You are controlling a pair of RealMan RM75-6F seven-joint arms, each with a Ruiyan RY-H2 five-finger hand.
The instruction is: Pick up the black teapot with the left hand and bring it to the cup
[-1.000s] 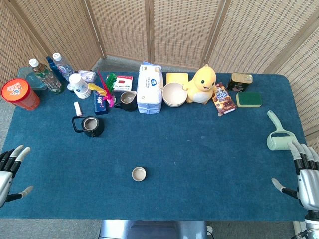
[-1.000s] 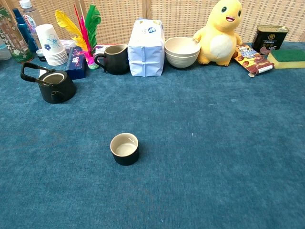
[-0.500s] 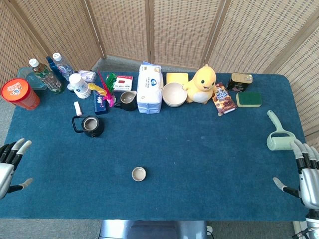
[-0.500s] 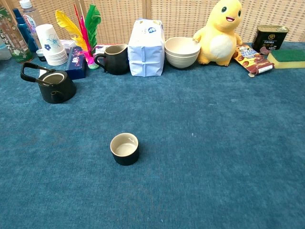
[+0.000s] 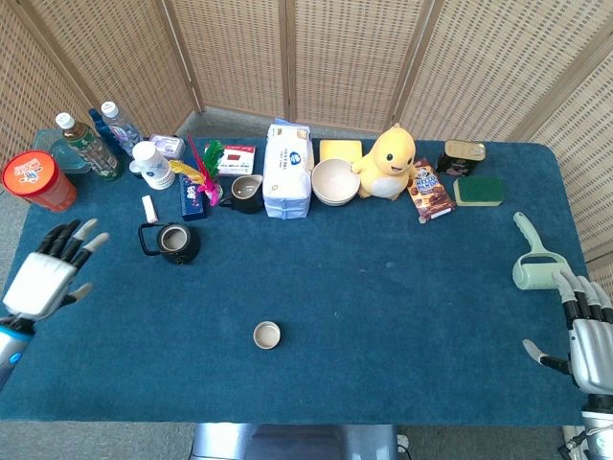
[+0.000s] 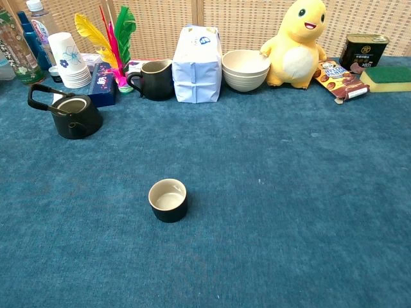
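The black teapot (image 5: 174, 241) (image 6: 72, 113) stands lidless on the blue table, its handle pointing left. The small black cup (image 5: 266, 334) (image 6: 168, 199) sits near the table's front middle, cream inside. My left hand (image 5: 50, 271) hovers over the table's left edge, left of the teapot and apart from it, fingers spread and empty. My right hand (image 5: 586, 332) stays at the front right corner, fingers spread, holding nothing. Neither hand shows in the chest view.
Along the back stand bottles (image 5: 91, 144), a red tub (image 5: 36, 180), paper cups (image 5: 151, 164), feathers (image 5: 203, 161), a black mug (image 5: 245, 193), a tissue pack (image 5: 287, 170), bowls (image 5: 334, 181), a yellow dinosaur toy (image 5: 387, 162), a tin (image 5: 461, 156) and sponge (image 5: 478, 191). A lint roller (image 5: 531, 256) lies right.
My left hand has moved from the front left edge forward and right toward the teapot. The right hand has barely shifted. Teapot and cup have not moved.
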